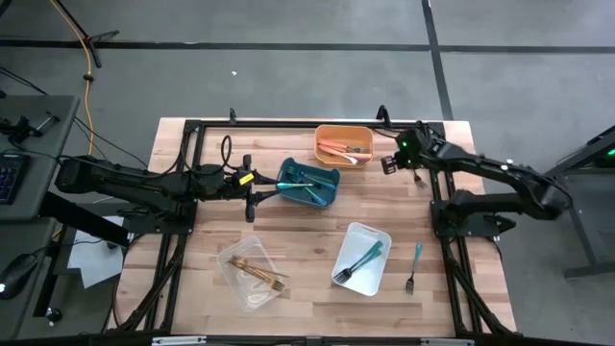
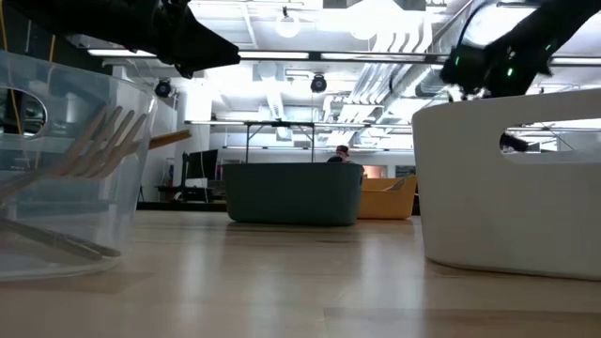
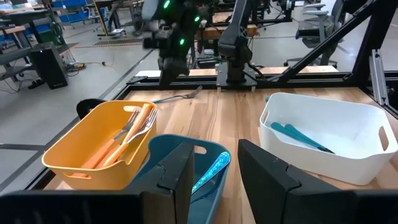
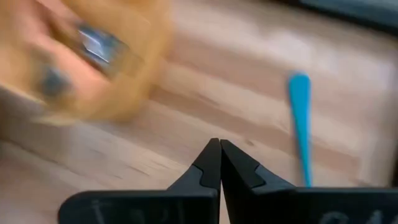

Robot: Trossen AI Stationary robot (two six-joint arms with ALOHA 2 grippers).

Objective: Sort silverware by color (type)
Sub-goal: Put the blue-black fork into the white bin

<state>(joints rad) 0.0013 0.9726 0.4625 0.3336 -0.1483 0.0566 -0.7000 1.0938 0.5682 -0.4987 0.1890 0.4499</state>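
While flat on the worktop (image 1: 307, 240), teal fork (image 1: 414, 267); right gripper (image 1: 392, 164) raised, jaws closed, empty.

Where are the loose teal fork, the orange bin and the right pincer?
Teal fork (image 1: 414, 267): high view, mid handle, lying on the table beside the white bin.
Orange bin (image 1: 370, 134): high view, its rim.
Right pincer (image 4: 219, 149): right wrist view, where the shut fingertips meet.
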